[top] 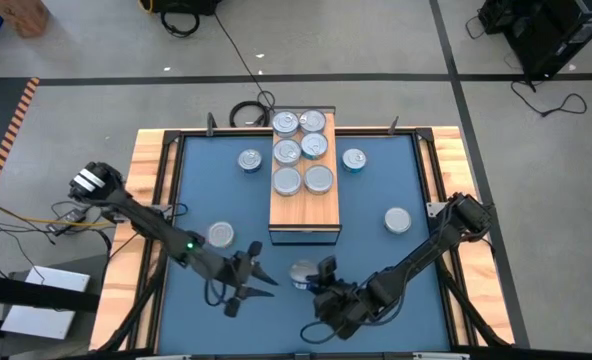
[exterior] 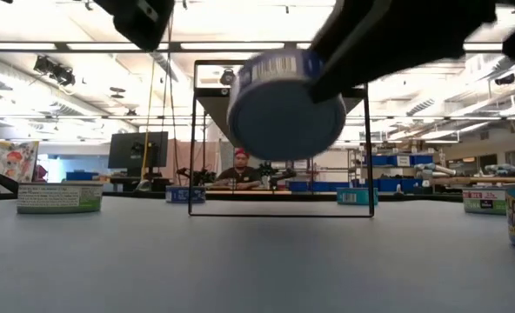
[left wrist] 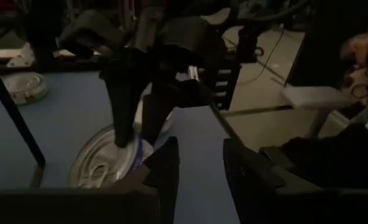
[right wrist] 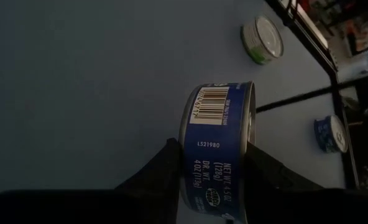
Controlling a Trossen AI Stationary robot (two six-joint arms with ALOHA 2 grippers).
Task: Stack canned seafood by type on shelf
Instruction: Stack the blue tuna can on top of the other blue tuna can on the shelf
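Dark and jointed, the right arm reaches in from the table's right edge toward the near middle, its right gripper (top: 311,277) clamped on a blue tin (right wrist: 218,140) held clear of the blue mat (top: 376,250). That tin sits tilted on its edge between the two fingers (right wrist: 159,168), with blue sides, a barcode label and a silver lid. The left arm stretches from the left side, and its left gripper (top: 259,268) hovers just beside the held tin with jaws parted, gripping nothing. On the wooden shelf (top: 304,212) six silver-lidded tins (top: 303,151) stand in two rows toward its far end. Loose tins lie on the mat: two flanking the shelf, one near the left arm, one toward the right side.
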